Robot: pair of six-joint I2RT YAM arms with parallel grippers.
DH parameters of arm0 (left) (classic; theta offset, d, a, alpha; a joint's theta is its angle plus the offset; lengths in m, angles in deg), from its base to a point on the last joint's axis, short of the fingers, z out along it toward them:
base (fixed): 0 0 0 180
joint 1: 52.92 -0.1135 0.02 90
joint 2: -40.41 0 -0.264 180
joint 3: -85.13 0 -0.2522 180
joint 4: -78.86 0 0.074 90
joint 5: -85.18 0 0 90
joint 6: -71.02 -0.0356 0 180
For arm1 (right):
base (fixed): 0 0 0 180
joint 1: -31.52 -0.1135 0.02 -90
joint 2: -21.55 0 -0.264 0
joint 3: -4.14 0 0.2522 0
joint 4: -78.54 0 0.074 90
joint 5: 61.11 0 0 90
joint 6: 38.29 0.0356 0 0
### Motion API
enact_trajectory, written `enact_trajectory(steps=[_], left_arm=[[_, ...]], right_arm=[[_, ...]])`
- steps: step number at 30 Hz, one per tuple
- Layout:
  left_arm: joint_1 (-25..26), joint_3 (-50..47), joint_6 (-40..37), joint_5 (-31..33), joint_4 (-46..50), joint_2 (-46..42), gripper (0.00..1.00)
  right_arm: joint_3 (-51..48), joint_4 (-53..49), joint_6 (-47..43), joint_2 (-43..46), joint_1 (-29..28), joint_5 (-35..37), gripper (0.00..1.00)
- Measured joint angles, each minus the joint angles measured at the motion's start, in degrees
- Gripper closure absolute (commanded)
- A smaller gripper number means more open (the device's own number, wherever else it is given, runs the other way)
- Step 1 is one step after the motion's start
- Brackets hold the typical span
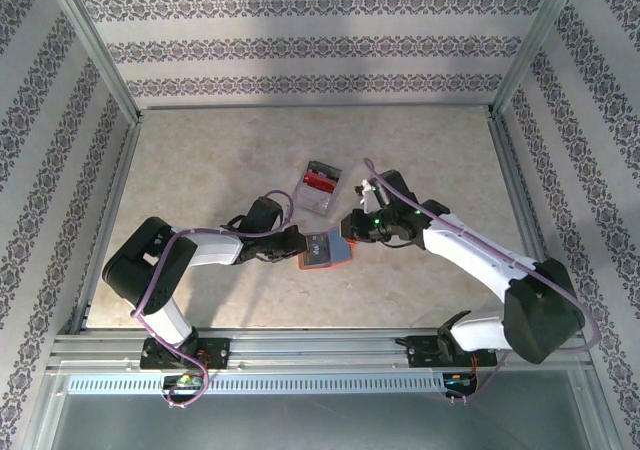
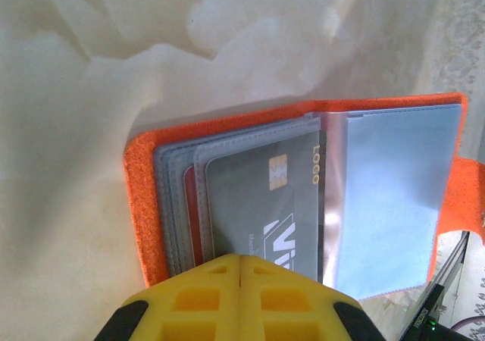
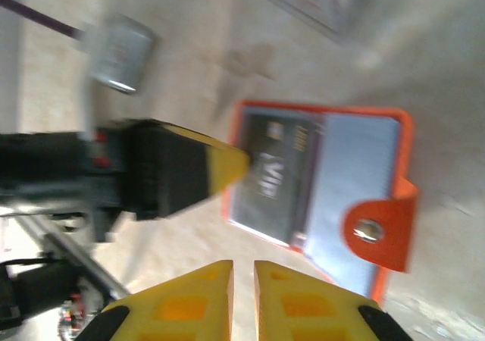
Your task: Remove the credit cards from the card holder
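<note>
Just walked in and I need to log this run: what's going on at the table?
An orange card holder lies open on the table. The left pincer is shut at the edge of the side that holds a grey chip card. Whether it grips or only pins that edge is unclear. The right pincer hangs just above the holder, slightly parted and empty. The card sits in its pocket, not yet drawn out.

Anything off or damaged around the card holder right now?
Nothing stands out. The card holder lies open and flat on the table, its grey card seated squarely in a pocket. No tears, no loose cards. The clear box lies apart, farther back.
</note>
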Motion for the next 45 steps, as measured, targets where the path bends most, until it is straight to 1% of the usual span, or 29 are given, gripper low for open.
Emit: enact_trajectory(steps=[3,7,9,13,19,24,26,28,36,45], left_arm=[[0.0,-0.04,0.0,0.0,-0.04,0.0,0.94],[0.0,-0.04,-0.02,0.02,-0.07,0.0,0.94],[0.0,-0.04,0.0,0.0,-0.07,0.0,0.94],[0.0,-0.04,-0.17,0.02,-0.07,0.0,0.94],[0.0,-0.04,-0.22,0.02,-0.07,0.0,0.94],[0.0,-0.04,-0.24,0.02,-0.07,0.0,0.94],[0.0,-0.04,-0.24,0.02,-0.07,0.0,0.94],[0.0,-0.04,-0.24,0.02,-0.07,0.0,0.94],[0.0,-0.04,-0.44,0.02,-0.07,0.02,0.94],[0.0,-0.04,-0.44,0.0,-0.07,0.02,0.94]], right_arm=[[1.88,2.71,1.88,-1.46,-2.47,-1.92,0.95],[1.9,8.11,5.2,-7.37,-5.7,-2.91,0.95],[1.44,10.71,6.64,-10.4,-6.05,-3.15,0.95],[-0.13,14.88,8.31,-15.85,-5.14,-4.0,0.93],[-2.89,16.72,8.26,-20.52,-1.95,-5.22,0.91],[-3.61,16.98,7.8,-21.73,-0.59,-5.29,0.9],[-3.85,17.05,7.56,-21.79,-0.52,-5.29,0.86],[-3.91,17.35,7.19,-22.12,-0.48,-5.68,0.85],[-5.68,21.35,6.62,-23.34,1.01,-9.53,0.82],[-7.23,24.55,6.38,-24.0,1.75,-11.34,0.81]])
